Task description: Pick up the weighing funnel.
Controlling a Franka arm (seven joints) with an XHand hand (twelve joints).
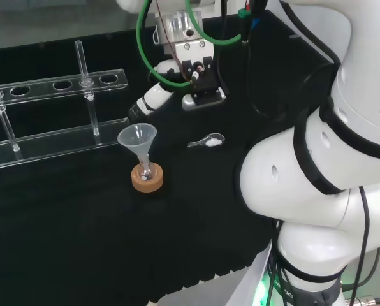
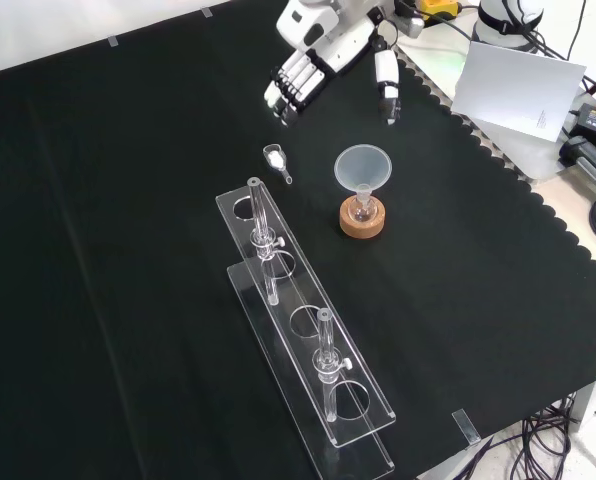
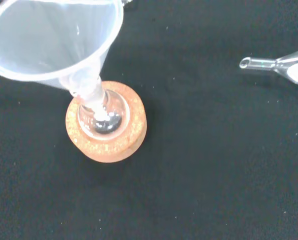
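Black cloth covers the tabletop [image 2: 118,260], and on it the weighing funnel [image 2: 276,160] lies flat and untouched. It is a small clear scoop with a short stem, lying just beyond the end of the clear tube rack [image 2: 303,340] in the front view. It is left of the funnel [image 2: 363,168], which stands in its small flask [image 3: 100,117] on a cork ring [image 2: 362,222]. The hand [image 2: 313,50] hangs above the cloth farther up that view, fingers [image 2: 290,85] relaxed and apart from the thumb [image 2: 386,85], with nothing in it. The piece looks light, stiff, smooth and probably brittle, so it would likely skid on the cloth if nudged and might crack under a hard squeeze. A whitish patch shows in its bowl in the wrist view, so keeping it level seems wise. The better hold, I judge, is a pinch across the wider scoop body; the thin stem would roll away.
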